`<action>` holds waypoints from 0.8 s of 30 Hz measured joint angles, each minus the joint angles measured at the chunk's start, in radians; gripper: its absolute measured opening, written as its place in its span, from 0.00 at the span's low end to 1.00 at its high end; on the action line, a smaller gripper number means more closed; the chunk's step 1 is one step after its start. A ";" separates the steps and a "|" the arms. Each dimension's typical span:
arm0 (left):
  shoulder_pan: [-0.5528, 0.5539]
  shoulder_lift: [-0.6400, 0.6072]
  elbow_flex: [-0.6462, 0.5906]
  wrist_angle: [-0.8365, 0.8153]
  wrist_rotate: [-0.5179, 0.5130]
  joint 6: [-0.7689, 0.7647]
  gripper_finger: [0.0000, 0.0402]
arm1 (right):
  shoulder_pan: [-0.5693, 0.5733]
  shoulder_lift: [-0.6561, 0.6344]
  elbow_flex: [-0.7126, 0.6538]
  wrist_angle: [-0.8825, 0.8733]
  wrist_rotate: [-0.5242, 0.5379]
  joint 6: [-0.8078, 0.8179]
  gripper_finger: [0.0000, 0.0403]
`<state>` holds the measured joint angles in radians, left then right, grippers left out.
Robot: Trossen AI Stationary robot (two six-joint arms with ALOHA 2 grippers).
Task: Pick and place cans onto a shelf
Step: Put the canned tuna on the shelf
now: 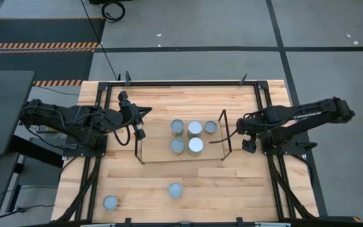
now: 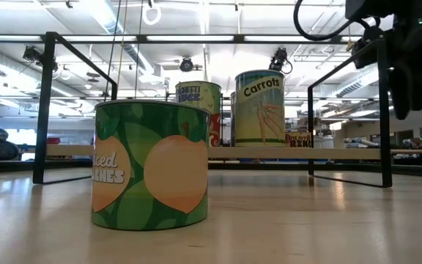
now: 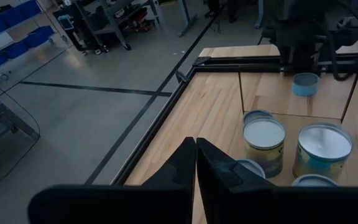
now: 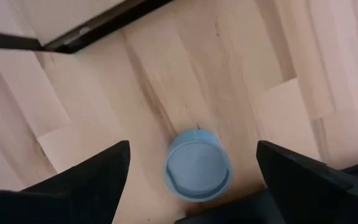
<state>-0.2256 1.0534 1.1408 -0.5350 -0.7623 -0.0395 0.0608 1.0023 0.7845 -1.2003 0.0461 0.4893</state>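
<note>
Five cans [image 1: 190, 137] stand on the shelf [image 1: 162, 154], grouped in the middle of its light wood surface, with bare wood between them and each black wire end frame. Two more cans rest on the table [image 1: 232, 183] in front of the shelf: one [image 1: 176, 190] near the middle, one [image 1: 111, 202] toward the left front corner, each with clear wood all around.

The left hand [image 1: 140, 133] hangs at the shelf's left end frame, its fingers pressed together and empty. The right hand [image 1: 249, 147] hangs just outside the right end frame, fingers spread wide; its wrist view looks down on a small blue round item [image 4: 197, 172] lying on the wood between them.

In the low view, the nearest can [image 2: 151, 165], green with orange fruit shapes, carries partly cut-off white lettering; behind it, one on the shelf reads "Carrots" [image 2: 259, 108].
</note>
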 joint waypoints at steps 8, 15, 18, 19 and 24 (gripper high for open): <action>0.000 0.000 0.000 0.000 0.000 0.000 0.05 | -0.031 -0.060 0.000 -0.015 0.014 -0.017 0.89; 0.000 0.000 0.000 0.000 0.000 0.000 0.05 | -0.048 -0.065 0.000 -0.018 0.015 -0.031 0.89; 0.000 0.000 0.000 0.000 0.000 0.001 0.05 | -0.060 -0.082 0.000 -0.064 0.015 -0.039 0.89; 0.000 0.000 0.000 0.000 0.000 0.009 0.05 | -0.059 -0.081 -0.001 -0.075 0.011 -0.041 0.89; 0.000 0.000 0.000 0.026 -0.026 0.093 0.05 | -0.066 -0.081 -0.041 0.010 -0.070 -0.038 0.89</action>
<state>-0.2256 1.0534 1.1412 -0.5086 -0.7885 0.0540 -0.0057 0.9211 0.7431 -1.1906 -0.0241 0.4510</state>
